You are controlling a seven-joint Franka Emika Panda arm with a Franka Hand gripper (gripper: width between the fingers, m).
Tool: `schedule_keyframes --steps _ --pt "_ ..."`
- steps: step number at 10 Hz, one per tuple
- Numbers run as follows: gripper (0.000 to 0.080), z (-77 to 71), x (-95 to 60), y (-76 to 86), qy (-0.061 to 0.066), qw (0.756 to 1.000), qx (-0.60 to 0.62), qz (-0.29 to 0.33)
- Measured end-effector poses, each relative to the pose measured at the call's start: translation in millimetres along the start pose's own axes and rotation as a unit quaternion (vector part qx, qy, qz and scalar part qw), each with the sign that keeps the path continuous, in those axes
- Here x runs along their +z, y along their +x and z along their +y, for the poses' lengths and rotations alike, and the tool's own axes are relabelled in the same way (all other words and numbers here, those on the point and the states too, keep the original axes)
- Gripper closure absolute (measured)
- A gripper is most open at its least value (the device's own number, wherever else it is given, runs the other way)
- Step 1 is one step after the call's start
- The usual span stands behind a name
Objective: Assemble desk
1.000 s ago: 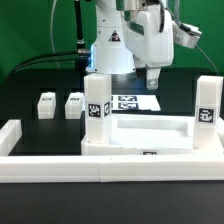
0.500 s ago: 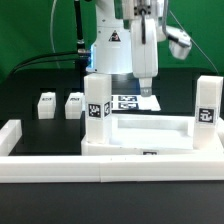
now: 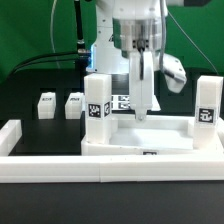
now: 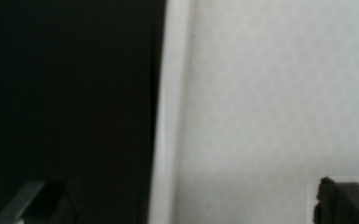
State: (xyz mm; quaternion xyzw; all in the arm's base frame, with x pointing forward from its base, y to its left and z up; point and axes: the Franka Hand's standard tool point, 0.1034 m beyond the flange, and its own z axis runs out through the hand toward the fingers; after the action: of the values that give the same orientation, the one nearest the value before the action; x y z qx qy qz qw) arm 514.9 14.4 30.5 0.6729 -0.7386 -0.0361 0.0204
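The desk's white tabletop panel (image 3: 165,130) lies flat just behind the front wall. Two tagged block legs stand upright at its ends, one at the exterior view's left (image 3: 97,100) and one at the right (image 3: 206,103). Two more legs (image 3: 45,104) (image 3: 74,104) lie loose on the black table to the left. My gripper (image 3: 143,110) points straight down over the panel's far edge, open and holding nothing. In the wrist view the gripper (image 4: 185,205) straddles the panel's edge (image 4: 265,110), with dark fingertips (image 4: 345,198) far apart and black table beside the panel.
A long low white border wall (image 3: 110,166) runs along the front and turns up the left side (image 3: 10,133). The marker board (image 3: 124,100) lies behind the panel, partly hidden by my gripper. The robot base (image 3: 110,50) stands at the back.
My gripper has moved almost straight down to the tabletop panel's far edge. It stayed open. The parts have not moved.
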Motion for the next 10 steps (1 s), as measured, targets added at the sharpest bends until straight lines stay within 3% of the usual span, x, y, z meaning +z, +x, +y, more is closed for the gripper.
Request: schedule_keyframes --steps 4,6,8,9,10 --pt "0.0151 8.3 22.0 -5.0 -0.016 1.0 -0.004 0.012" --pt "0.0151 6.3 21.9 -6.1 -0.016 1.0 -0.007 0.012" --pt "0.0393 6.4 22.2 -6.1 -0.016 1.0 -0.011 0.012" --pt "0.0393 6.5 22.4 -6.1 -0.016 1.0 -0.011 0.012" --pt "0.0588 6.7 22.6 -6.0 -0.016 1.0 -0.013 0.012"
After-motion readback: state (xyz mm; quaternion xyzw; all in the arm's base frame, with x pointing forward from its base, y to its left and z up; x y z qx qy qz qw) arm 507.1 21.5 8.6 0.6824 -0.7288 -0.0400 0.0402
